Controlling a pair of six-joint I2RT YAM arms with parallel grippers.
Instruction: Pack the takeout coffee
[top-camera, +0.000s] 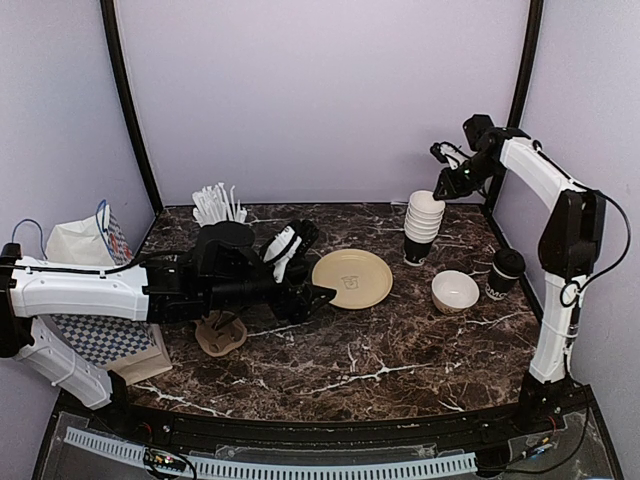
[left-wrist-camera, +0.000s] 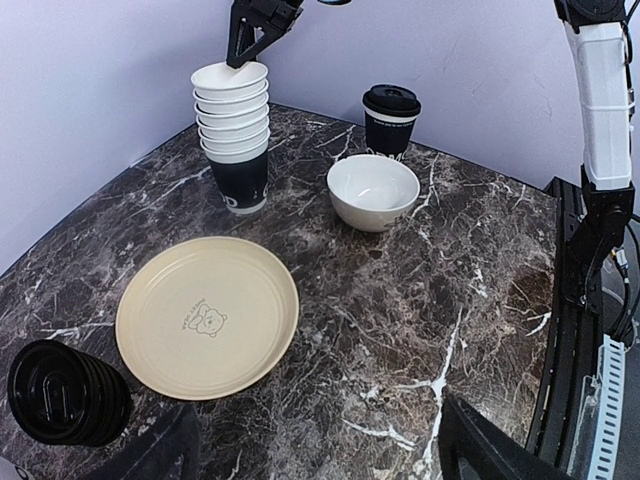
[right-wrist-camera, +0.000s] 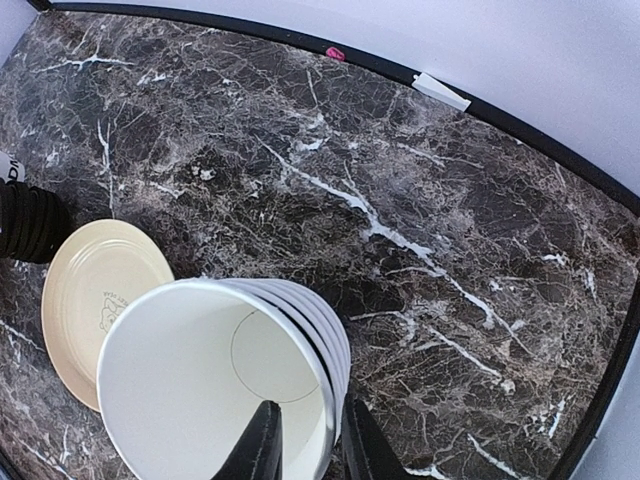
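The stack of black cups (top-camera: 423, 225) is standing at the back right of the table (left-wrist-camera: 400, 330), and the right gripper (right-wrist-camera: 310, 405) is pinching the top cup (right-wrist-camera: 200, 400) by its rim (one finger inside, one outside, clamped on it). A lidded cup (top-camera: 505, 272) is standing upright just right of the white bowl (left-wrist-camera: 372, 190), near the stack. The left gripper (top-camera: 315, 295) is hanging with jaws spread wide, gripping nothing, near the stack of black lids (left-wrist-camera: 65, 392) lying on its side beside the yellow plate (left-wrist-camera: 207, 315).
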